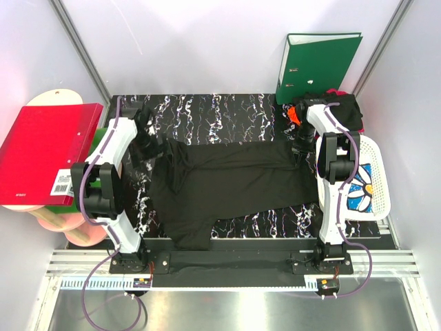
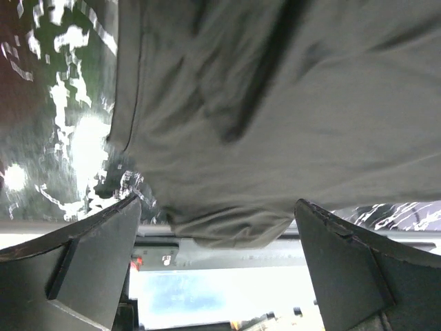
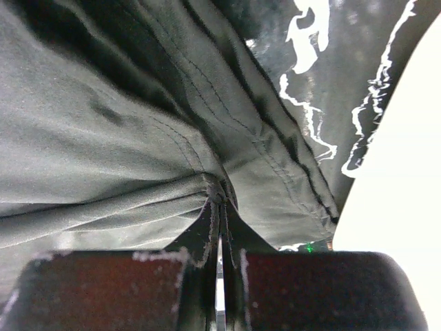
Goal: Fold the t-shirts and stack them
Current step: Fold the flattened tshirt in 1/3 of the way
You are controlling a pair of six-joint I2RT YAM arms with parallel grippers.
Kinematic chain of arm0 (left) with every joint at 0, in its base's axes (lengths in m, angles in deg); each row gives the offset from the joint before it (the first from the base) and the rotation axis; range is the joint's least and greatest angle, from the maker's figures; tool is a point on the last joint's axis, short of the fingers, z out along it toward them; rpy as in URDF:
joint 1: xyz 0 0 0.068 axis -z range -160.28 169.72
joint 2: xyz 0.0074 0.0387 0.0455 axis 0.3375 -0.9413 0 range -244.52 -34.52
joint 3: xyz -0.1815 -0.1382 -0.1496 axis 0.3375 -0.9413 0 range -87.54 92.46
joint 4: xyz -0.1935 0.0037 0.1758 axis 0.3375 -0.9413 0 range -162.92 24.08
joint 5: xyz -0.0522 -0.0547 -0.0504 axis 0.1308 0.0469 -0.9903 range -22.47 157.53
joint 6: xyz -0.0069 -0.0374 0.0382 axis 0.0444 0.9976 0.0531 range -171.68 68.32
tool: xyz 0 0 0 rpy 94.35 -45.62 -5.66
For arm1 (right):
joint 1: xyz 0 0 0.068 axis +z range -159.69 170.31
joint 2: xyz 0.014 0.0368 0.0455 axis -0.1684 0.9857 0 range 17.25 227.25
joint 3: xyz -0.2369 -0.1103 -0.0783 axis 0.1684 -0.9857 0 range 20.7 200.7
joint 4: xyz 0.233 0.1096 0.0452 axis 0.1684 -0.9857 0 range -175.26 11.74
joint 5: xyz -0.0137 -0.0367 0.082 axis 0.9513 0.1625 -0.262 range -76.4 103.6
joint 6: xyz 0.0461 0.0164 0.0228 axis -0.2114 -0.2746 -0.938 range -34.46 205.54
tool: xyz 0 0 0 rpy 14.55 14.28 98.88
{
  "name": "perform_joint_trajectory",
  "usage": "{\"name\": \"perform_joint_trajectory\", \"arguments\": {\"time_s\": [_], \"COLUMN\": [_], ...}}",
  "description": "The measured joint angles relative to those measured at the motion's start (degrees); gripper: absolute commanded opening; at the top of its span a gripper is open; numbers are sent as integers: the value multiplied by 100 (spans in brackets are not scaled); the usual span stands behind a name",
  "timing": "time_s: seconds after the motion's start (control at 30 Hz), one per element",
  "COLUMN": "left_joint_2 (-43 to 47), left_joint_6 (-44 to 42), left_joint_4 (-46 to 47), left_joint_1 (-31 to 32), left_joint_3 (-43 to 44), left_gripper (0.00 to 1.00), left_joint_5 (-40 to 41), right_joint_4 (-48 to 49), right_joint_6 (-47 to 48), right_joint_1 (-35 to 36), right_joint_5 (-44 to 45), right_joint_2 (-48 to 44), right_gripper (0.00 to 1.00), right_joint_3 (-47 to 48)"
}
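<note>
Right fingers [image 3: 103,289] pinch one black t-shirt [image 1: 227,183]; left fingers [image 2: 76,276] apart.

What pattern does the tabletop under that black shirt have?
The tabletop is black with white marble-like streaks; the top external view shows it best.

Black t-shirt [image 1: 227,183]: plain, spread open, creased, centre; right edge gathered into tight folds. Dark shirts [image 1: 344,110]: heaped, far right.

Right arm [image 1: 331,201] partly hides the piled t-shirts [image 1: 349,114] and white basket [image 1: 376,150].
</note>
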Motion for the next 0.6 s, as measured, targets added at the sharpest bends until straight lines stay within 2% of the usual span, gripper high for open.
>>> {"name": "perform_joint_trajectory", "arguments": {"time_s": [0.27,0.33,0.37,0.6], "left_joint_2": [-529,-789,-890,-1482], "left_joint_6": [-81,-79,-76,-37], "left_joint_4": [74,81,81,50], "left_joint_1": [651,804,844,835], "left_joint_3": [501,544,575,1307], "left_gripper": [99,93,85,81], "left_joint_5": [450,619,680,1327], "right_joint_4": [2,11,26,111], "right_joint_6": [66,90,96,181], "right_joint_1": [4,4,4,4], "right_joint_5": [55,52,52,35], "right_joint_2": [13,13,13,15], "right_gripper": [0,0,0,0], "right_joint_3": [0,-2,-9,-114]}}
